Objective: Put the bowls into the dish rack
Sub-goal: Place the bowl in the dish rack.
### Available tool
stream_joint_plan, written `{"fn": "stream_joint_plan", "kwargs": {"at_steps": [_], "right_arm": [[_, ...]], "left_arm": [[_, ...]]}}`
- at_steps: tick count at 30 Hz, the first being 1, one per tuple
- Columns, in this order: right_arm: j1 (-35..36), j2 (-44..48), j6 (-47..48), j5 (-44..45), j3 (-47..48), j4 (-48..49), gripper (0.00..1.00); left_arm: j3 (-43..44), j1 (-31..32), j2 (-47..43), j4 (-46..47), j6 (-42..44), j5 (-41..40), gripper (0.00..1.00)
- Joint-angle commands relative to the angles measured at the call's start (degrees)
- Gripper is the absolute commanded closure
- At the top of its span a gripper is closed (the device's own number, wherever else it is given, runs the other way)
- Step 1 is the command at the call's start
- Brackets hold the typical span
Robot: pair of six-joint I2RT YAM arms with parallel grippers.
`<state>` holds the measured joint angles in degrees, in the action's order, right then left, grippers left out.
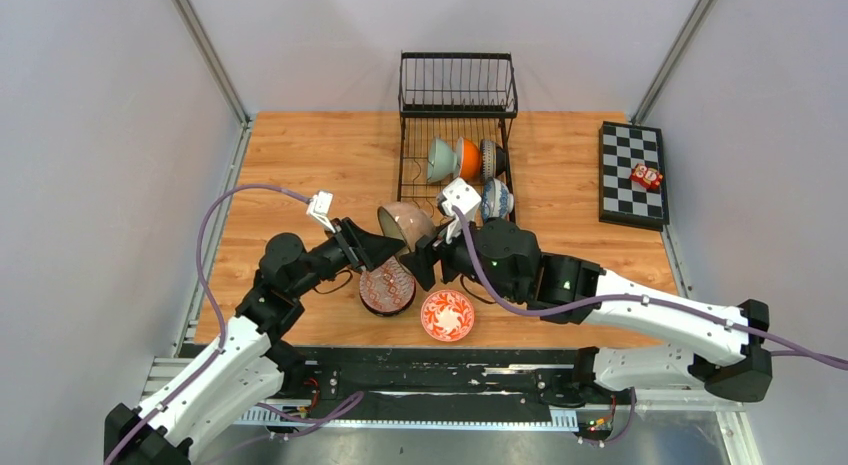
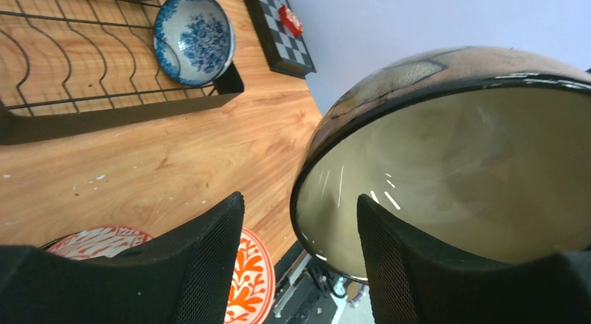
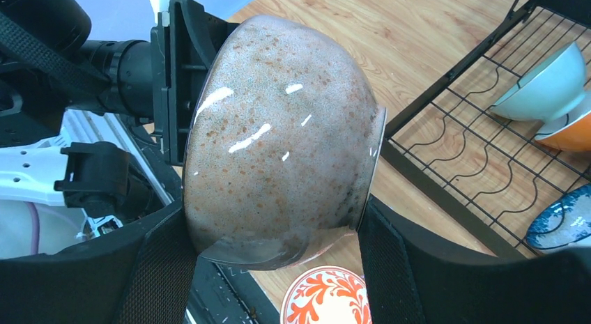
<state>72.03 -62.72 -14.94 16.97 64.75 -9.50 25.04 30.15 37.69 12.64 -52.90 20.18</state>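
Observation:
A speckled brown bowl with a cream inside hangs tilted on its side above the table, between the two arms. My right gripper is shut on the bowl, its pads pressed against both sides of it. My left gripper is open and straddles the rim: one finger lies inside the bowl, the other stands clear of the outer wall. Below lie a red-patterned bowl and an orange-red floral bowl. The black wire dish rack stands at the back.
The rack's lower tier holds a pale green bowl, an orange one, a dark one and a blue-and-white floral one. A checkered board with a small red toy lies at the right edge.

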Motion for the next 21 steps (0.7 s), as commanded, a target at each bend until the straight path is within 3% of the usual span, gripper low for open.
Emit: {"fn": "stream_joint_plan", "kwargs": {"at_steps": [1, 12, 21], "right_arm": [[0.17, -0.47, 2.12, 3.87, 4.49, 4.03, 0.98], [-3.9, -3.11, 5.17, 7.92, 5.28, 2.95, 0.98], [-12.35, -6.22, 5.27, 6.69, 5.2, 2.47, 0.98]], "left_arm": [[3.14, 0.17, 0.46, -5.02, 2.65, -2.55, 0.37], [11.17, 0.17, -1.14, -20.75, 10.14, -13.25, 0.31], [14.72, 0.17, -5.05, -29.45, 15.02, -16.4, 0.3]]}}
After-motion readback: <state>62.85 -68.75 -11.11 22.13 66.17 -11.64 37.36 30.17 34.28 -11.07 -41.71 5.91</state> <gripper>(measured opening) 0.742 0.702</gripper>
